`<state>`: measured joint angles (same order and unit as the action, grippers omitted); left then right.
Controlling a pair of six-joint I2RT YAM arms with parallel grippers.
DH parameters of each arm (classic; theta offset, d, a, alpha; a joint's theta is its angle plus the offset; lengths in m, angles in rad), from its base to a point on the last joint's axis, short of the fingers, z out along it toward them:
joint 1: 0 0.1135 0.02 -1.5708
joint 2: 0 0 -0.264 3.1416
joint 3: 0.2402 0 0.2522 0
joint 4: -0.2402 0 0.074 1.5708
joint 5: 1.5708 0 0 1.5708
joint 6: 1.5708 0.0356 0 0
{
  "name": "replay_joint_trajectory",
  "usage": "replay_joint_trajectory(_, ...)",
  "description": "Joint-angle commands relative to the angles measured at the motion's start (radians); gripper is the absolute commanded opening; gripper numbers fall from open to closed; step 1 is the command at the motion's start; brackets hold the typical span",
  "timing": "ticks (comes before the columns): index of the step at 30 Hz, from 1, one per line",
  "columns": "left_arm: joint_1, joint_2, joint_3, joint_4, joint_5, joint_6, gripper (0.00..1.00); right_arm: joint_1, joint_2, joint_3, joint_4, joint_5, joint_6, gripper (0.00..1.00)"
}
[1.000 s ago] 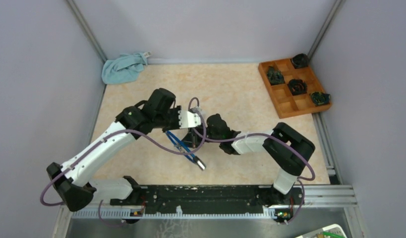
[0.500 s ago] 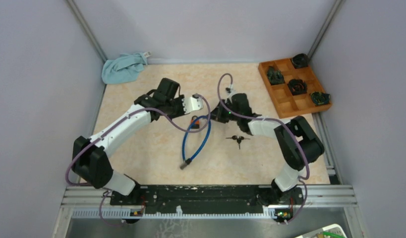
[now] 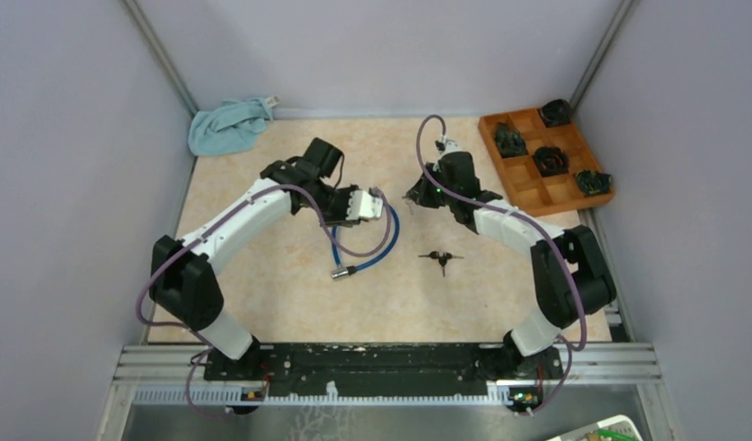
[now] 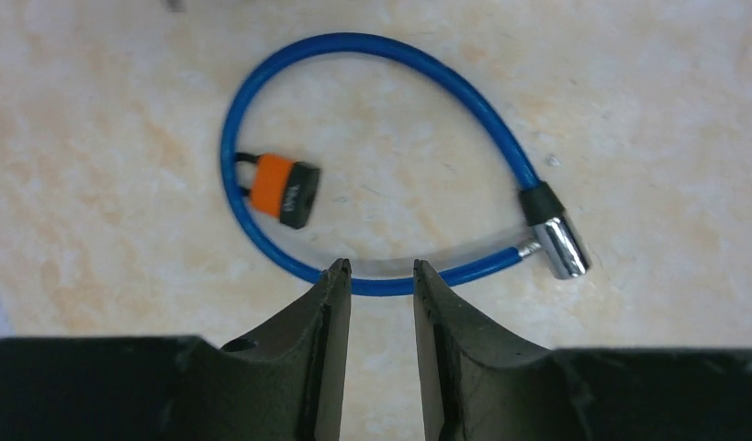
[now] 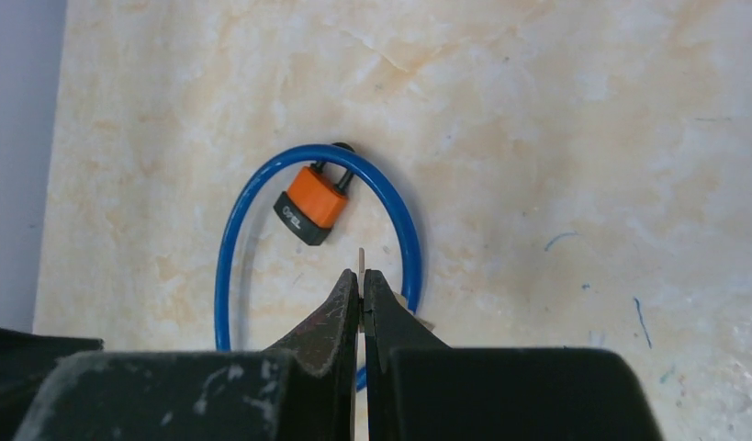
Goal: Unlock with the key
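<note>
**On the bench: padlock and keys lie apart**

On the bench (image 3: pixel 289 308) a blue cable (image 4: pixel 464 83) lies looped, with an orange padlock (image 4: pixel 282 189) hooked on it. The left pincer (image 4: pixel 379 268) hangs released over the cable and the right pincer (image 5: pixel 362 276) is clenched. The keys (image 3: pixel 441 258) lie right of the cable.

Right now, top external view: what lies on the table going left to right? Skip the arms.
light blue cloth → blue cable lock → keys → wooden tray
</note>
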<state>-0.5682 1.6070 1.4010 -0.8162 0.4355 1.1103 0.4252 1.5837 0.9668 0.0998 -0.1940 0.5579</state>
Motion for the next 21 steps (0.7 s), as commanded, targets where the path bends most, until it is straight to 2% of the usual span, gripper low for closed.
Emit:
replay_joint_trajectory(1, -0.018, 0.033, -0.067, -0.228, 0.014, 0.372, 0.37, -0.011, -0.112, 0.000, -0.061, 0.080, -0.059, 0.00)
replay_joint_trajectory(5, -0.006, 0.046, -0.158, -0.156, -0.156, 0.563, 0.38, -0.047, -0.207, -0.053, -0.075, 0.074, -0.047, 0.00)
replay_joint_trajectory(11, -0.021, 0.051, -0.281, -0.011, -0.217, 0.768, 0.42, -0.059, -0.308, -0.115, -0.102, 0.074, -0.042, 0.00)
replay_joint_trajectory(14, -0.031, 0.097, -0.289, -0.001, -0.280, 0.817, 0.42, -0.068, -0.348, -0.132, -0.105, 0.063, -0.030, 0.00)
replay_joint_trajectory(21, -0.046, 0.156, -0.323, 0.118, -0.313, 0.856, 0.43, -0.080, -0.413, -0.154, -0.109, 0.039, -0.009, 0.00)
